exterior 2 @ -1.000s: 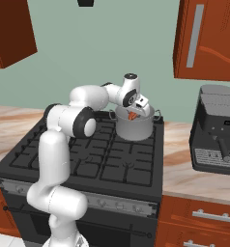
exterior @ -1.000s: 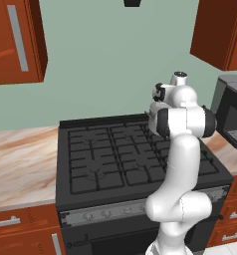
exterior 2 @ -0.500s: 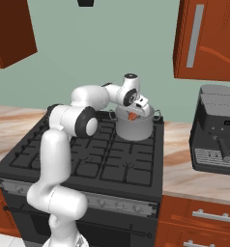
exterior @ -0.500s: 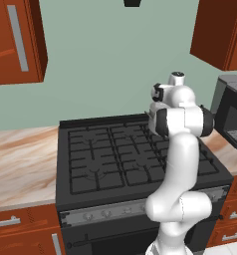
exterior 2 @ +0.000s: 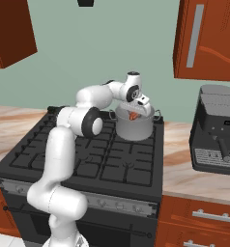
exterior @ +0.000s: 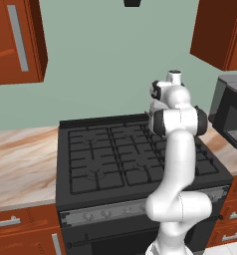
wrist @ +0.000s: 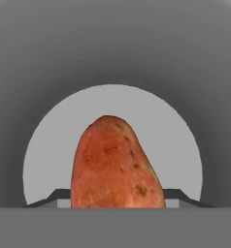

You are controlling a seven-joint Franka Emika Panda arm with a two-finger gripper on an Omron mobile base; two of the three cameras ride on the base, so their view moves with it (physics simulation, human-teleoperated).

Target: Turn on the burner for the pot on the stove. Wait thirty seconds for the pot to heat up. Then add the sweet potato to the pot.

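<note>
The shiny pot [exterior 2: 136, 129] stands on the back right burner of the black stove [exterior 2: 88, 159]. My gripper [exterior 2: 137, 110] points down into the pot's mouth and is shut on the orange-red sweet potato [exterior 2: 133, 116], which hangs just inside the rim. In the hand view the sweet potato [wrist: 115, 162] stands between my dark fingertips [wrist: 57, 194], above the pot's pale round floor [wrist: 49, 155] and ringed by its grey wall. From the left base view my own arm covers the back right of the stove [exterior: 105, 149].
A dark coffee machine [exterior 2: 217, 130] sits on the marble counter [exterior 2: 184, 169] right of the stove. The knob strip [exterior 2: 112, 202] runs along the stove's front. Red-brown wall cabinets [exterior 2: 208, 38] hang above on both sides.
</note>
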